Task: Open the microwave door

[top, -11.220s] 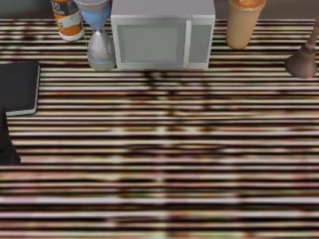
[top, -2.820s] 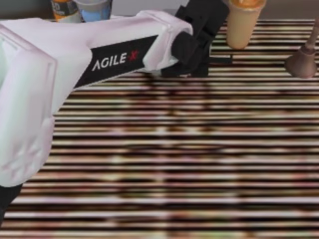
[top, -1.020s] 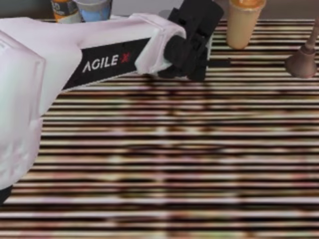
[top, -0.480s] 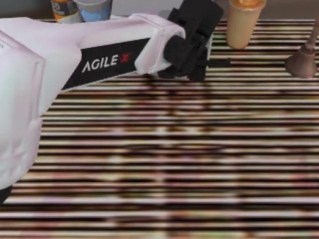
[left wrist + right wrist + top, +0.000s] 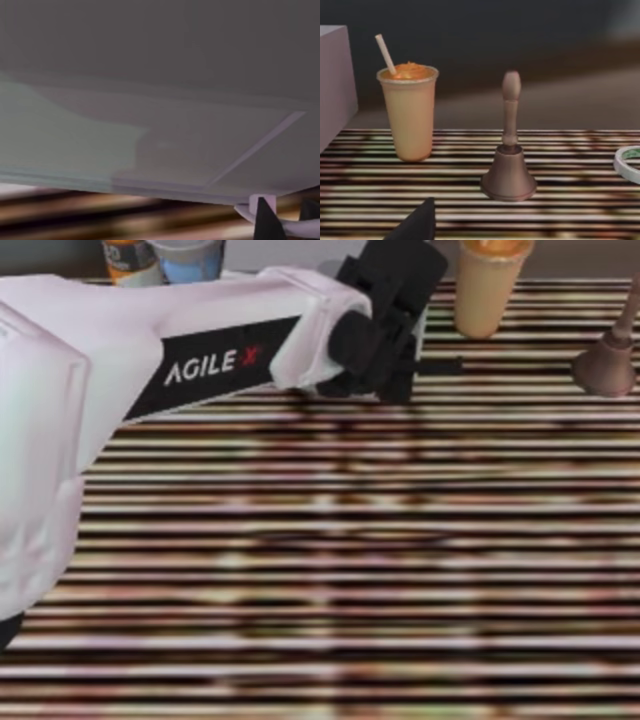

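Nothing has moved — left gripper at the microwave door, jaws' state unclear.

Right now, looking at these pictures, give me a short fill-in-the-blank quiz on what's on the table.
1. The white arm reaching to the microwave is the ____ arm.
2. A ____ sticks up out of the tan cup.
3. The brown bell stands on the table's ____ side.
4. The tabletop pattern is ____.

Missing words: left; straw; right; striped
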Action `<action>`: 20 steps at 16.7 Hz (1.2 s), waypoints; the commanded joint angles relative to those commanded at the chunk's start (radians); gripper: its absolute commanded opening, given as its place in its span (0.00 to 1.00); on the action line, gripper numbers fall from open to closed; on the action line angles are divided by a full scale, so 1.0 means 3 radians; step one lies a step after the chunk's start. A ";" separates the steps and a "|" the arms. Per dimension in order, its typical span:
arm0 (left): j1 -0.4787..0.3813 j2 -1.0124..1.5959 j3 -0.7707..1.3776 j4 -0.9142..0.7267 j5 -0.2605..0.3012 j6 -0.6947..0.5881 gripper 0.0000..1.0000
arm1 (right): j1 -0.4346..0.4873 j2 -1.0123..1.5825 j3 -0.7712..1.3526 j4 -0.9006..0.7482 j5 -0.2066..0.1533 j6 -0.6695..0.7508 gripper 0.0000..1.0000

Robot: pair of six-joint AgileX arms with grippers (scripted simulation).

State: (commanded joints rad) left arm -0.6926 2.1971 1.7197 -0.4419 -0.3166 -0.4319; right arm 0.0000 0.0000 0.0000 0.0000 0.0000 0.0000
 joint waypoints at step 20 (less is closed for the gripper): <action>0.0024 -0.0142 -0.0237 0.0144 0.0120 0.0166 0.00 | 0.0000 0.0000 0.0000 0.0000 0.0000 0.0000 1.00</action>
State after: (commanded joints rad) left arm -0.6853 2.1546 1.6487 -0.3988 -0.2805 -0.3822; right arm 0.0000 0.0000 0.0000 0.0000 0.0000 0.0000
